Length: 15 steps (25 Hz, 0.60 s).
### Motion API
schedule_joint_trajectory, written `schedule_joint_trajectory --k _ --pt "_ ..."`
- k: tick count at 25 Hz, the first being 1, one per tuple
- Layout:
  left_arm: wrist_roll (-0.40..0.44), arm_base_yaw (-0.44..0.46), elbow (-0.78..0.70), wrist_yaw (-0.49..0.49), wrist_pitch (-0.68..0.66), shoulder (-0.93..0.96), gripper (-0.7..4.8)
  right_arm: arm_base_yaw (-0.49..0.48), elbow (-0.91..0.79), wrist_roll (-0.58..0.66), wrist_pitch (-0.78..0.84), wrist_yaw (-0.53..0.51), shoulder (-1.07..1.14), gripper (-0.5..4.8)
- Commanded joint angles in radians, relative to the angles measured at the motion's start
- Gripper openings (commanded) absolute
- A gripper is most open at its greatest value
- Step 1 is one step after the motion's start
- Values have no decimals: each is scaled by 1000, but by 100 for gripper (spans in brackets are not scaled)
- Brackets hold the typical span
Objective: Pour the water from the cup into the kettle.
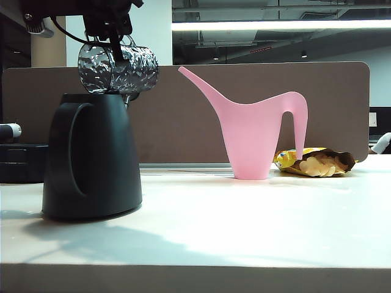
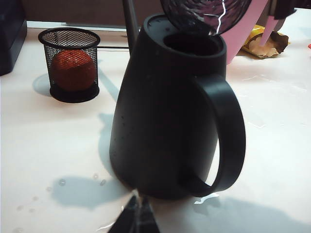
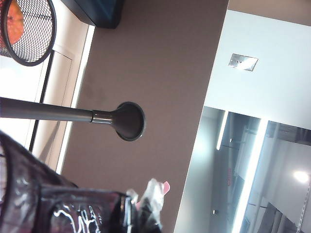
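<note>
White table (image 1: pixel 256 220), brown partition behind. Upper left, your right gripper (image 1: pixel 116 43) pinches the cup (image 1: pixel 119 68) by its handle, tipped over the kettle (image 1: pixel 91 159); thin, slippery glass. Left gripper (image 2: pixel 136 218): fingertips pressed together, empty.

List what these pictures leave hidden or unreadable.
- Water level in the kettle: left wrist view shows only a dark opening; black walls hide the inside.
- Whether water is leaving the cup: exterior view, the dimpled glass glare hides it.
- Right end effector on the cup: cut off by the top edge in the exterior view, blurred in its own wrist view.
- Left end effector: only dark fingertips show at the frame edge.
</note>
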Motion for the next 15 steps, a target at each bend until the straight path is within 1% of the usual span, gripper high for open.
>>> schedule_joint_trajectory --k 1,9,14,15 --pt "1 0 1 3 16 1 -5 0 4 2 5 13 -6 -5" --pt "1 0 1 0 16 1 -5 5 4 32 2 17 -28 -5" --pt "1 0 1 -1 16 1 -5 2 4 108 0 16 -84 -5" --pt "1 0 1 -1 16 1 -5 2 4 149 0 17 -109 -5"
